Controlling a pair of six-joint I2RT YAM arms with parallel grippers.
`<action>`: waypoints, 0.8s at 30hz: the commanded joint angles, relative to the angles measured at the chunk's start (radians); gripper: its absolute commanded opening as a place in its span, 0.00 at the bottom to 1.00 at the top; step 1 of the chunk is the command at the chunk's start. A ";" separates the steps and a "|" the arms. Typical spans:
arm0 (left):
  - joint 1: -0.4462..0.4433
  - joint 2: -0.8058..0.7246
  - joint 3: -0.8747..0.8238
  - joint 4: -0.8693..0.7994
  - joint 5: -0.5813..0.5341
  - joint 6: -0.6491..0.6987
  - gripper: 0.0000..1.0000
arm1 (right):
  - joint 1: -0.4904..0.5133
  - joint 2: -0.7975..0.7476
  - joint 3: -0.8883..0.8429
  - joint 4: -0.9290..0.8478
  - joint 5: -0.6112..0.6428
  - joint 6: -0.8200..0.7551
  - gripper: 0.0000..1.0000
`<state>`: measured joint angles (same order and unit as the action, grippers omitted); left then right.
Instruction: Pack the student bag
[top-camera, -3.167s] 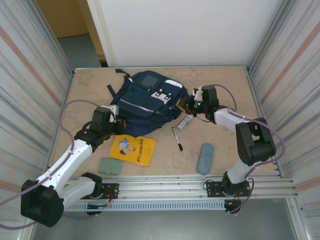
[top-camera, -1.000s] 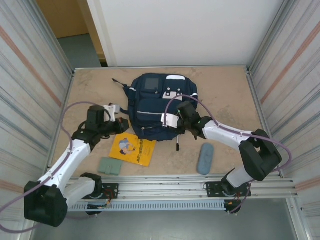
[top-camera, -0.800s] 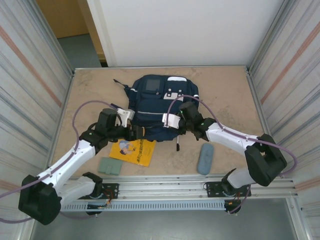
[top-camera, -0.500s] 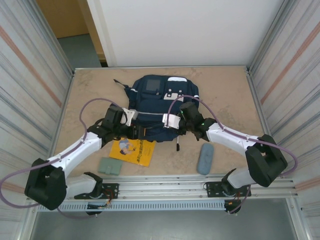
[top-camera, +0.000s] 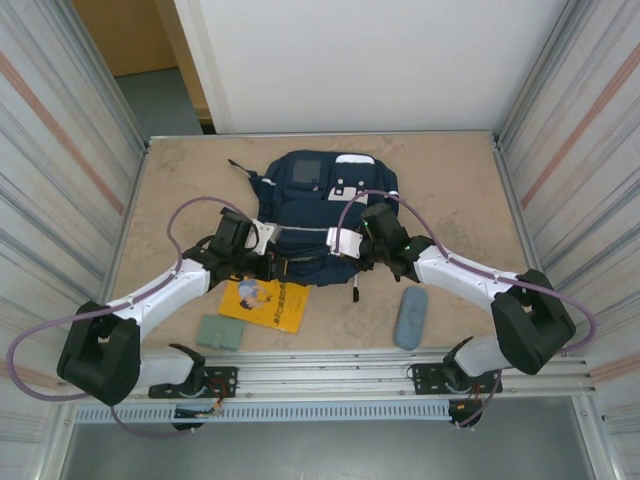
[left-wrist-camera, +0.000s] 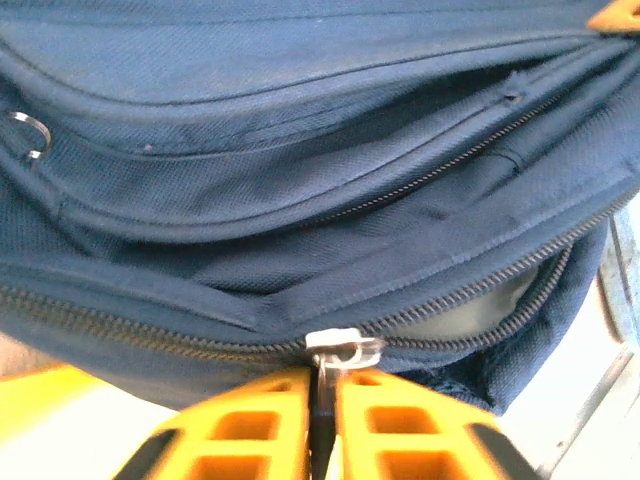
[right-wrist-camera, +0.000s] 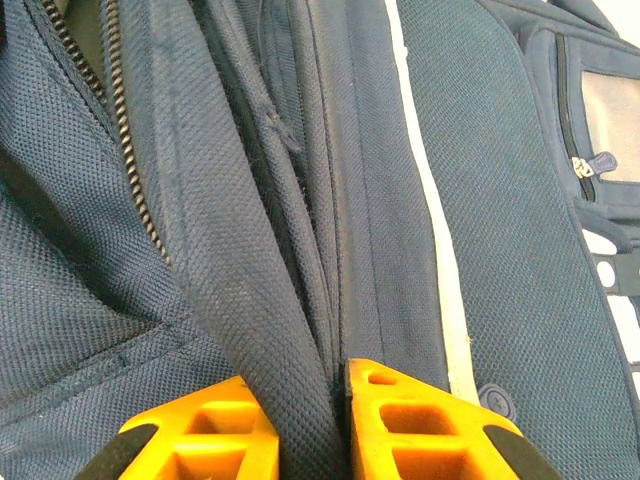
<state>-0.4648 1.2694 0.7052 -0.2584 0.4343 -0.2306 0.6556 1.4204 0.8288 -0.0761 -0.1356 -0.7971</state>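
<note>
Where the right pincer (right-wrist-camera: 312, 395) nips the student bag (top-camera: 318, 200), coarse navy mesh folds.

The top external camera sits high above and behind the arm bases. It looks down and forward over the whole tabletop (top-camera: 450, 180) from well away, with the student bag (top-camera: 320, 195) mid-frame. The left wrist camera rides just behind the left pincer (left-wrist-camera: 322, 385) and faces forward past it, very close to the bag's lower zip and the zip pull (left-wrist-camera: 345, 348) nipped at its tip. The right wrist camera looks likewise past the right pincer (right-wrist-camera: 340, 372), close against a fabric fold caught in it. All three views share the bag's near edge, and each wrist view faces a different stretch of it.
</note>
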 joint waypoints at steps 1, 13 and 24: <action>-0.005 -0.024 0.018 -0.001 0.068 0.011 0.00 | -0.017 -0.044 -0.008 0.080 -0.025 0.046 0.31; -0.016 -0.057 -0.008 0.161 0.173 -0.096 0.00 | 0.069 -0.134 0.050 0.003 -0.248 0.090 0.67; -0.027 -0.091 -0.001 0.107 0.159 -0.072 0.00 | 0.178 0.186 0.186 -0.007 -0.042 0.118 0.42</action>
<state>-0.4847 1.2358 0.6918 -0.1635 0.5598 -0.3141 0.8230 1.5703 0.9630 -0.0692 -0.2497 -0.6914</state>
